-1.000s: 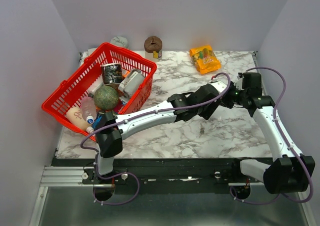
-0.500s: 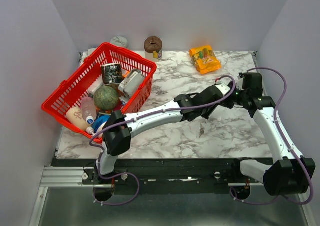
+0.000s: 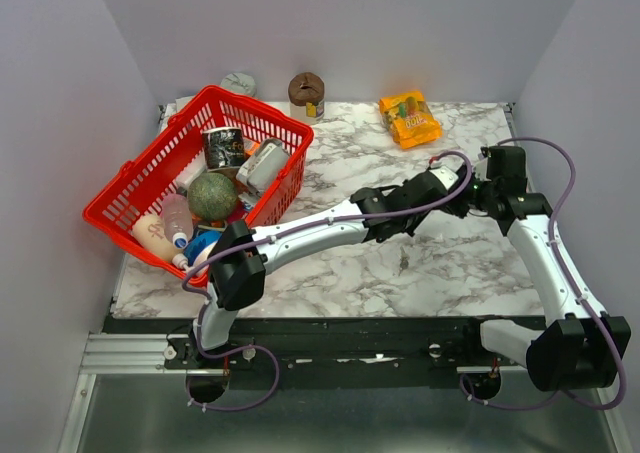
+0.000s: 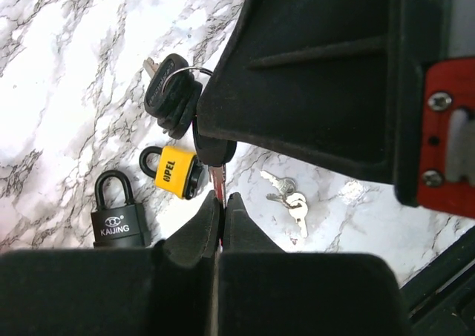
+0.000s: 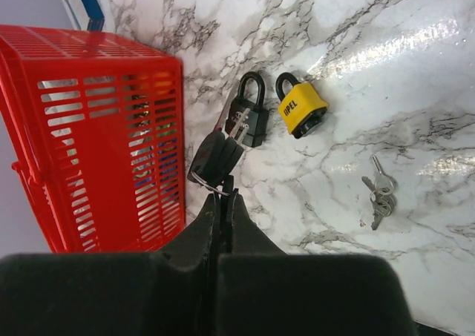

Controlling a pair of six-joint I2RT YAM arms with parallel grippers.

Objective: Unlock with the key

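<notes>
Both grippers meet above the right half of the marble table. My left gripper is shut on the blade of a key whose black head pokes out just past its tips. The other black-headed keys of the bunch hang on its ring. My right gripper is shut on that same key's black head, with the bunch dangling past its tips. On the table below lie a yellow padlock, a black padlock and a small silver key set.
A red basket holding several items stands at the left. It also fills the left of the right wrist view. An orange snack bag and a brown object lie at the back edge.
My left arm reached further right to the right gripper, and its jaws went from open to shut on the key blade. The right arm stayed in place.
</notes>
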